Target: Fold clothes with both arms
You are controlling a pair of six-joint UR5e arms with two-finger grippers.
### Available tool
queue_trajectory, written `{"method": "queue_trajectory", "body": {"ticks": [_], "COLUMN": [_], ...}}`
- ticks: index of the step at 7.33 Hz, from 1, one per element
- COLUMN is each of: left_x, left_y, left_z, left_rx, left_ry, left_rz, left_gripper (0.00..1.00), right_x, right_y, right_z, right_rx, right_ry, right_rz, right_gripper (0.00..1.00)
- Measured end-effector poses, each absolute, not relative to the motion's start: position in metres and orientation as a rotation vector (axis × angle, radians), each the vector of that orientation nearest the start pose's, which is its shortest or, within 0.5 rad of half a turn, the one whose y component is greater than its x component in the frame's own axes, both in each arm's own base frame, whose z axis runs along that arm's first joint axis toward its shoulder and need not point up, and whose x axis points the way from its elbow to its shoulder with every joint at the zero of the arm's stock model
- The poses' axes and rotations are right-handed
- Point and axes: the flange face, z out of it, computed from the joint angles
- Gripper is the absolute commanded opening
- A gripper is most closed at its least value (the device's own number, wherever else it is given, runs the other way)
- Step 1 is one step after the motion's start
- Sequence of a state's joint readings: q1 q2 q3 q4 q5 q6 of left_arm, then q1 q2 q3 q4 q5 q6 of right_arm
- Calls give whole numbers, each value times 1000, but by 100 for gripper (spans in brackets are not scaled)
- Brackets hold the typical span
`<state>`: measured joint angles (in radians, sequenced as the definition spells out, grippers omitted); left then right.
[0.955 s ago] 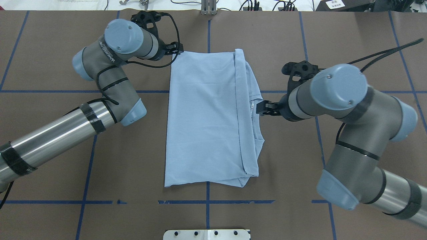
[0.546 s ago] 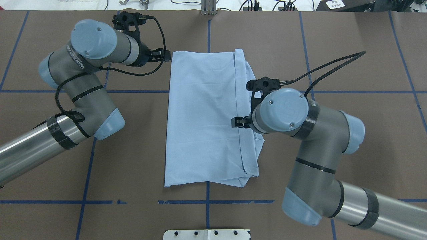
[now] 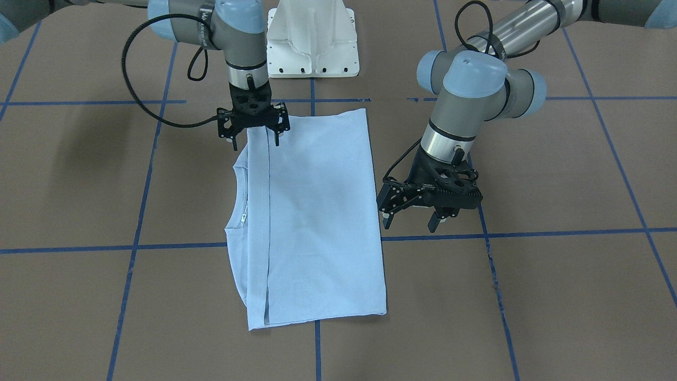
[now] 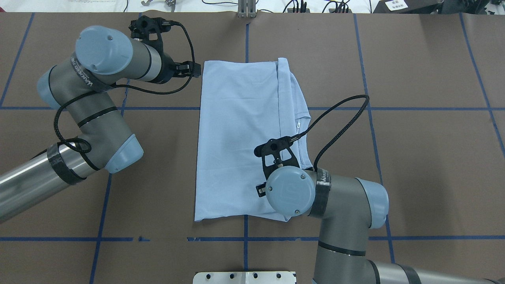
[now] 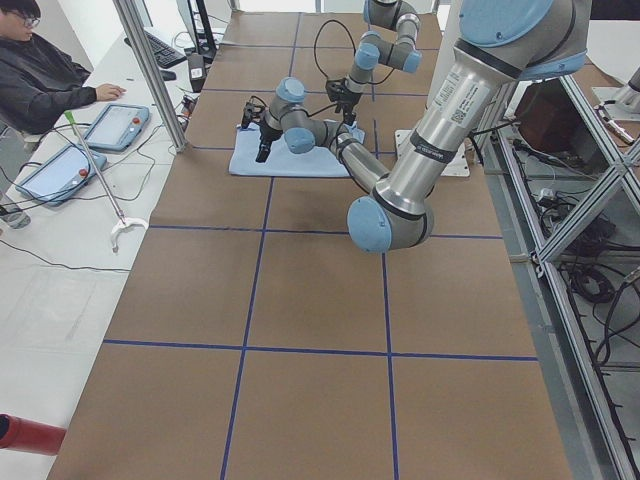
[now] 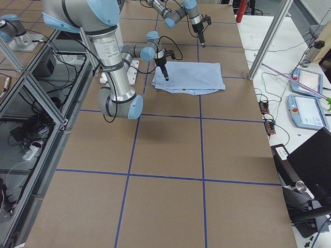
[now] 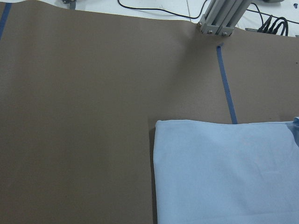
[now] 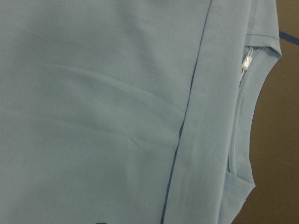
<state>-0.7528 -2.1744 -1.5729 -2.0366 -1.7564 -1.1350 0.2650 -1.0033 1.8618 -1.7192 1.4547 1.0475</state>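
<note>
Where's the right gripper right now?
The right gripper hangs at the front-facing view's left, over the T-shirt's corner nearest the white base.

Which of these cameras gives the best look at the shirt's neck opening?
The right wrist-mounted view: the collar fills the frame's right side, with its white label plain. The front-facing and overhead views show it small; in the side views it is too tiny; the left wrist view misses it.

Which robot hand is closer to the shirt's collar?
Right. The right gripper hangs over the shirt edge that has the collar; the left gripper is off the shirt, past the opposite edge.
</note>
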Motion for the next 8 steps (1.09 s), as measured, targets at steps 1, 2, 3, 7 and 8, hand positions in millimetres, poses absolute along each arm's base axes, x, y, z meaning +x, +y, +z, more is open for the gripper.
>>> {"method": "queue_trajectory", "body": {"ticks": [1,2,3,7,8], "left_x": [432,434,435,439,440], "left_y": [-560,-559,-559,-557,-557], "left_z": [251,252,253,256,256], "left_rx": [457,456,456,450,449], "left_ry": [979,980,981,981,981], "left_rz": [-184,-182,-182,-182,-181], "left_gripper": [100,100,100,100,100], "right_x": [-571,-576,-578,-575,-573], "right_y": [-292,-284,-278,-273,-272], "right_z": [233,234,236,254,260], "right_rx": [382,394,406,409,406], "right_ry": [-611,-603,-595,-565,-557], "right_rz": [-240,-292,-349,-420,-422], "right_gripper": [73,71,70,64,53]}}
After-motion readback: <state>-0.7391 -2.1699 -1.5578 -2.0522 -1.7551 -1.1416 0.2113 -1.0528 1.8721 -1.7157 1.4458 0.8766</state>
